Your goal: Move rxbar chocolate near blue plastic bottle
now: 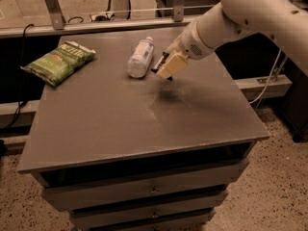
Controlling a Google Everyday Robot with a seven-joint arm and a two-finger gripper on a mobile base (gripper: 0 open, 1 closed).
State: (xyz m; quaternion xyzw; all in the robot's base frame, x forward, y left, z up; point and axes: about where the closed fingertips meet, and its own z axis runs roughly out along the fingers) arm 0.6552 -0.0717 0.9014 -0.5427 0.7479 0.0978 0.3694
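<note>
hovering just beside the blue plastic bottle (140, 57), the gripper (165, 72) clamps the rxbar chocolate (158, 65).

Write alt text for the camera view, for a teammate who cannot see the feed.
The gripper holds a small flat black rxbar chocolate bar just above a grey drawer-cabinet top, close beside a clear, pale blue, white-capped plastic bottle lying on its side. A green chip bag lies at the far left corner.
</note>
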